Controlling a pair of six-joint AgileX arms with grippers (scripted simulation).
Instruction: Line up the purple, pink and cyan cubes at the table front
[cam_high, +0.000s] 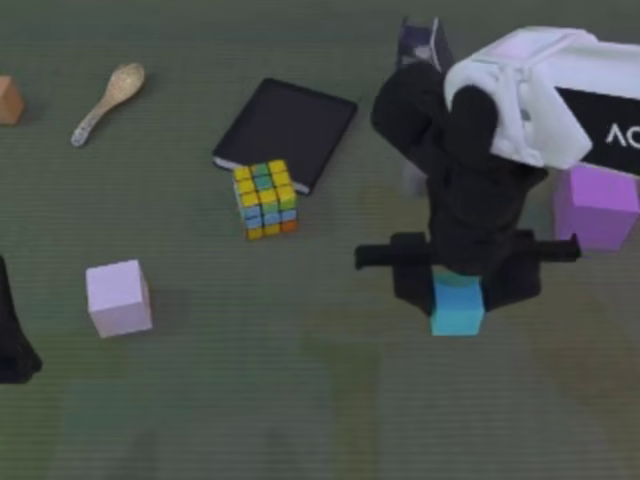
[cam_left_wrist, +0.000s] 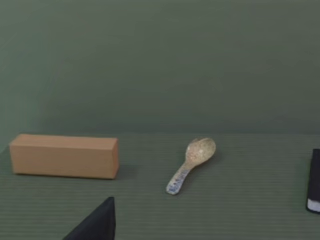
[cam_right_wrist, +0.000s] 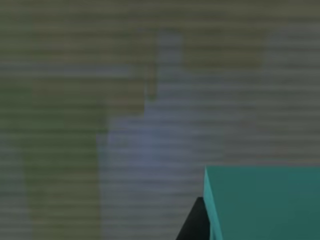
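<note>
The cyan cube (cam_high: 457, 312) sits right of centre, and my right gripper (cam_high: 458, 276) reaches down over it, shut on it. In the right wrist view one black finger (cam_right_wrist: 195, 224) lies flush against the side of the cyan cube (cam_right_wrist: 265, 202). Whether the cube rests on the table or is lifted does not show. The purple cube (cam_high: 595, 206) stands at the right edge, partly under the right arm. Far off at the left stands the pink cube (cam_high: 118, 297). My left gripper (cam_high: 14, 345) is parked at the left edge, open, with one finger (cam_left_wrist: 99, 225) showing.
A multicoloured puzzle cube (cam_high: 265, 199) stands mid-table against a black tablet (cam_high: 286, 132). A spoon (cam_high: 108, 102) and an orange block (cam_high: 8, 100) lie at the back left. The grey-green table (cam_high: 300, 400) stretches across the front.
</note>
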